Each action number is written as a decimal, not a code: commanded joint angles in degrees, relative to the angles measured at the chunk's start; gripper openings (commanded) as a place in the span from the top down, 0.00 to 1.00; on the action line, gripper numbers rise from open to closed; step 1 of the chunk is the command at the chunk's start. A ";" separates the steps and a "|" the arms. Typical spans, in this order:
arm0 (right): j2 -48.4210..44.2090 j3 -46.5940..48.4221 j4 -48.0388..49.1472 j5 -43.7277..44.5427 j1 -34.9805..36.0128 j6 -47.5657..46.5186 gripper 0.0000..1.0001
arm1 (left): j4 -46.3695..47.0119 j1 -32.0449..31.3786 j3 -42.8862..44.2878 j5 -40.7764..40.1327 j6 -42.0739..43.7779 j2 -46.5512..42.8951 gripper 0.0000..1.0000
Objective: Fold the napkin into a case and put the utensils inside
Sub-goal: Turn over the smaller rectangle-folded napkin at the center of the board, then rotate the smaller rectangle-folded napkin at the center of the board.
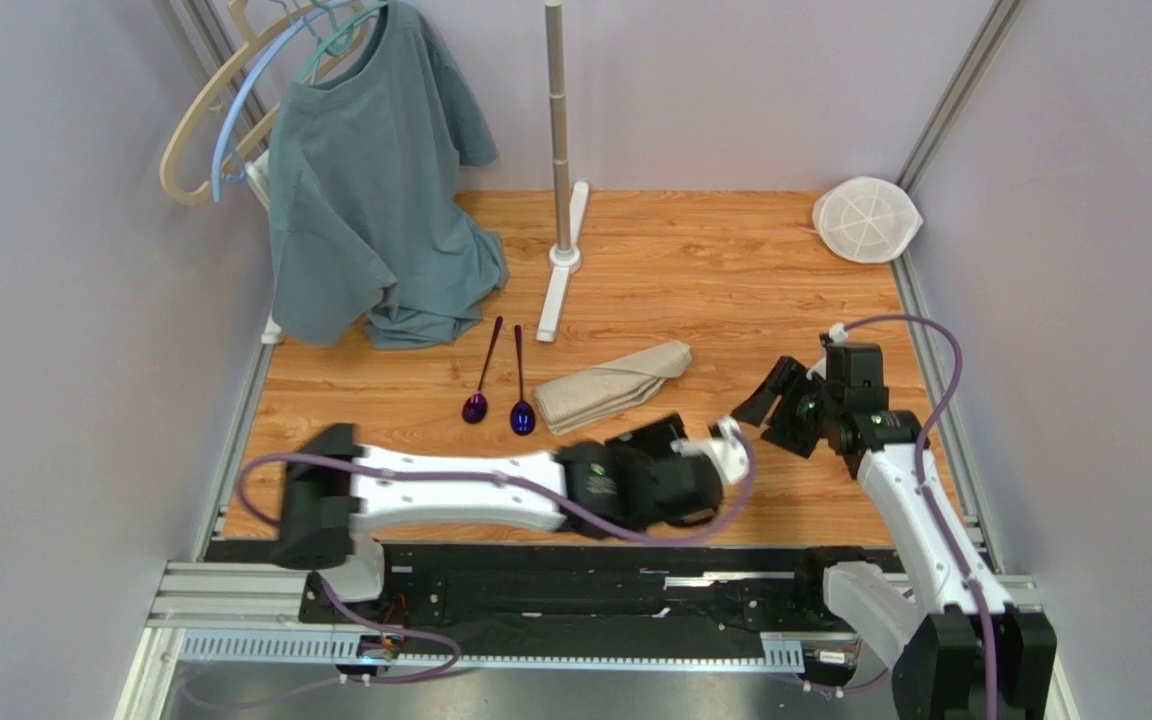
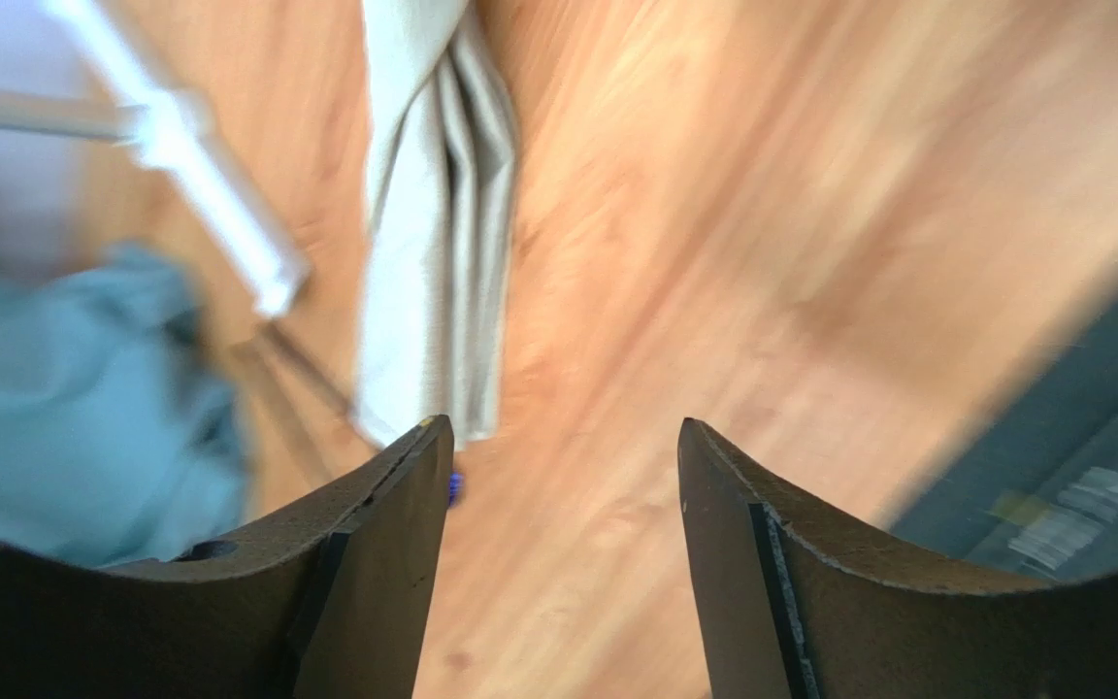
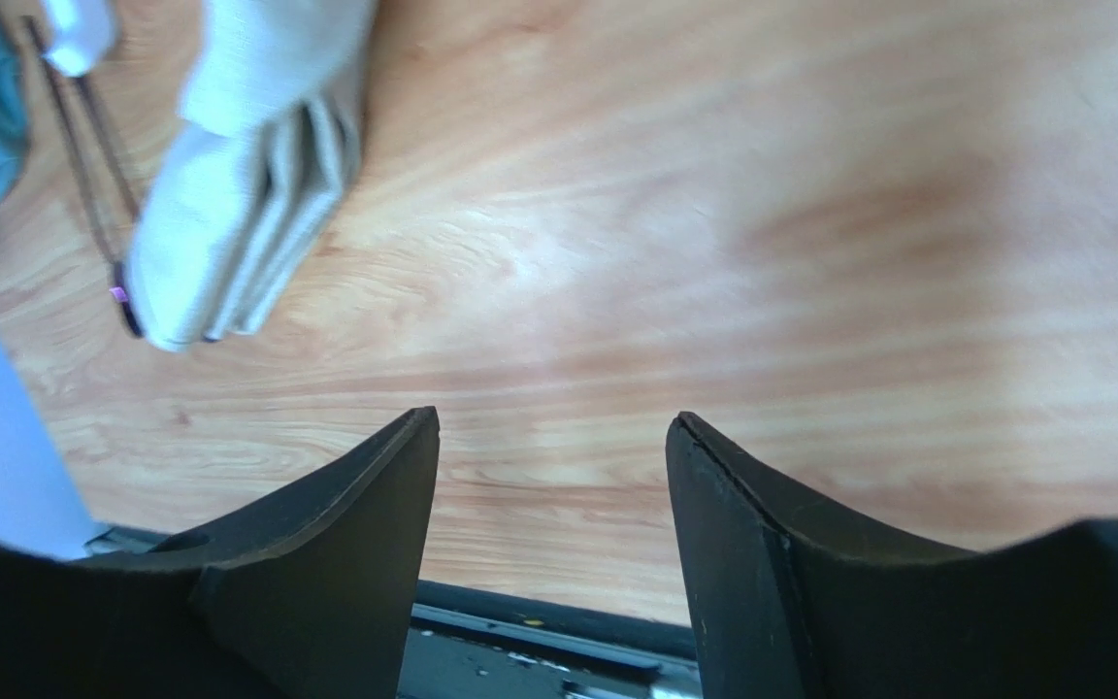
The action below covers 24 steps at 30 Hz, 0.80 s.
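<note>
Beige folded napkin [image 1: 615, 386] beside purple spoons [image 1: 522, 419], perhaps touching.

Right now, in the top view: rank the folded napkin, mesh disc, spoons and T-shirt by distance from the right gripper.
1. Folded napkin, just left of the right gripper.
2. Mesh disc, in the far right corner.
3. Spoons, left of the napkin.
4. T-shirt, hanging at the far left.

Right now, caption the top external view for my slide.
Folded napkin lies beside two purple spoons; left hand and right hand hover open, empty.
</note>
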 commanded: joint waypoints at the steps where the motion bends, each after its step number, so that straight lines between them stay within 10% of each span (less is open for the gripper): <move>1: 8.11 7.40 9.19 -7.08 0.98 -1.22 0.38 | 2.11 11.17 -2.62 28.03 -10.34 -17.92 0.34; 12: 29.03 23.32 18.33 -13.41 7.48 3.34 0.39 | 12.65 41.67 -7.37 56.63 -22.21 -14.89 0.63; 24: 52.42 40.03 16.75 -12.80 13.12 8.01 0.69 | 20.12 46.70 -4.65 59.54 -29.69 -2.40 0.76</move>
